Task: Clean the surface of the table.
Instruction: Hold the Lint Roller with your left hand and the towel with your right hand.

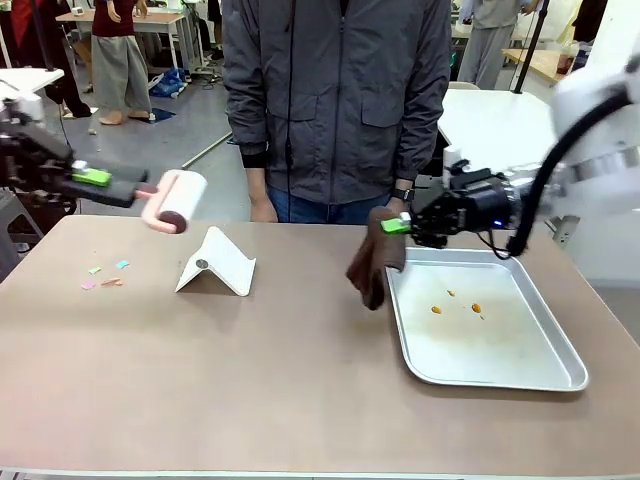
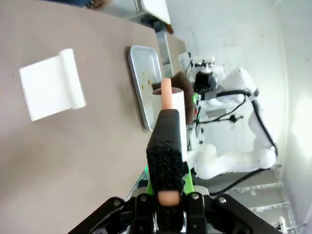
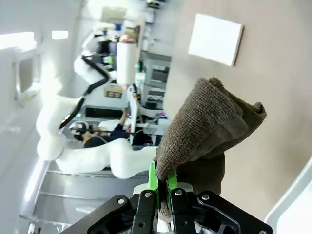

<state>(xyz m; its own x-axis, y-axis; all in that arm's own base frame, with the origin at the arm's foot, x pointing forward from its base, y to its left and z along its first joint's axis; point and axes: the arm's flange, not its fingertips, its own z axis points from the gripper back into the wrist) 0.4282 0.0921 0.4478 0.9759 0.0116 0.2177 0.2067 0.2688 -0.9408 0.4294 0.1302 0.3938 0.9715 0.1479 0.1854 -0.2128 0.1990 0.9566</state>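
Note:
The brownish table (image 1: 280,380) carries a few coloured paper scraps (image 1: 104,276) near its left end. My left gripper (image 1: 92,177) hovers above the table's far left edge. It is shut on the black-sleeved pink handle of a lint roller (image 1: 178,201), whose white roll points toward the middle. In the left wrist view the gripper (image 2: 167,197) clamps that handle and the roller (image 2: 168,105) extends straight ahead. My right gripper (image 1: 400,225) is shut on a brown cloth (image 1: 373,266) that hangs clear of the table beside the tray. The right wrist view shows the gripper (image 3: 163,183) pinching the cloth (image 3: 209,126).
A shiny metal tray (image 1: 560,340) with orange crumbs (image 1: 456,305) lies at the right. A white folded stand (image 1: 217,264) sits left of centre. A person in a grey jacket (image 1: 335,100) stands at the far edge, hands down.

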